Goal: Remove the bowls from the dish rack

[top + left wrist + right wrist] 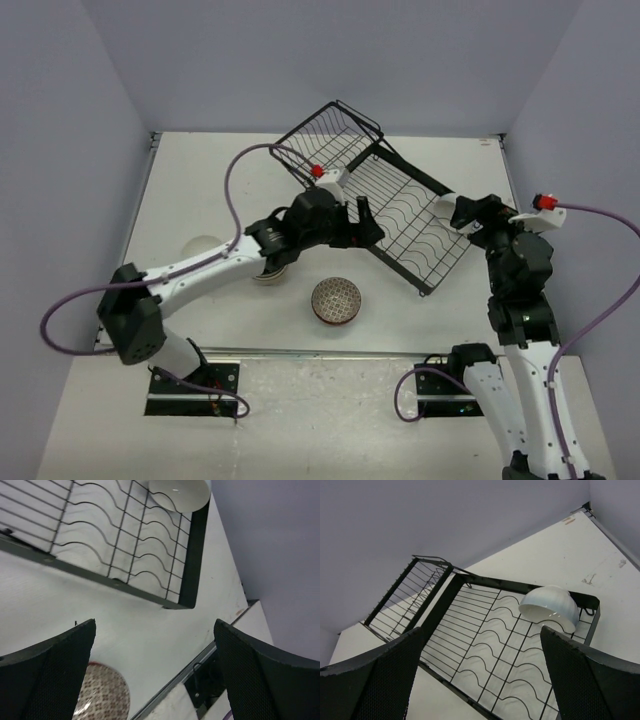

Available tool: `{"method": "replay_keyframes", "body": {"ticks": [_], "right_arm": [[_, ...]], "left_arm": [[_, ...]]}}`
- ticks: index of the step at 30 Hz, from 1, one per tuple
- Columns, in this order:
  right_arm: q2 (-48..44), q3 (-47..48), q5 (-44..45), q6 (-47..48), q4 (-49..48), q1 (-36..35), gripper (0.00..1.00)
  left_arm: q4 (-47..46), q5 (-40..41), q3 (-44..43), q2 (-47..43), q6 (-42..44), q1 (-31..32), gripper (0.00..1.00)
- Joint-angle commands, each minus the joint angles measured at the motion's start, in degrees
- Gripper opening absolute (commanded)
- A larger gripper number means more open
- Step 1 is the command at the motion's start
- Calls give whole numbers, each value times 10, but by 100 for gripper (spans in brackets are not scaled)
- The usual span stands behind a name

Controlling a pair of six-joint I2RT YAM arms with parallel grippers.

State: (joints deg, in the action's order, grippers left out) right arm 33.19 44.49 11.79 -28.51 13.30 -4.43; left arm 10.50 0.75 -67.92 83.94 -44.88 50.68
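Observation:
The black wire dish rack (405, 215) lies at an angle mid-table, its basket section (335, 135) at the far end. A plain white bowl (550, 607) rests tipped in the rack's far right corner; it also shows in the left wrist view (180, 492). My right gripper (458, 212) is open just above and beside it, covering it in the top view. My left gripper (366, 222) is open and empty over the rack's left edge. A brown speckled bowl (336, 299) sits on the table in front of the rack, also in the left wrist view (102, 697).
Another bowl (268, 273) sits on the table, mostly hidden under the left forearm. A pale round shape (205, 245) lies at the left. The metal table edge (330, 352) runs along the front. Walls close in the back and sides.

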Motion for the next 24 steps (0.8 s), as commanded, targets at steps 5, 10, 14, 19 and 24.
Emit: {"method": "replay_keyframes", "body": {"ticks": [5,10,14,19,24], "right_arm": [[-150,-14,17,-49,81,2,99],[-217,-5,-18,-71,111,1,99],[-240,2,-53,-84,115,2,99],[-253,3,-53,-68,112,-8,99],[-258,-1,-57,-63,115,-23,99]], "left_arm": [[-195,-42,-175,238,-169,28,100],[-232,-17,-273,364,-269,36,100],[-297,14,-297,423,-374,36,100],[-295,2,-403,538,-451,36,100],[-310,26,-488,605,-487,36,100]]}}
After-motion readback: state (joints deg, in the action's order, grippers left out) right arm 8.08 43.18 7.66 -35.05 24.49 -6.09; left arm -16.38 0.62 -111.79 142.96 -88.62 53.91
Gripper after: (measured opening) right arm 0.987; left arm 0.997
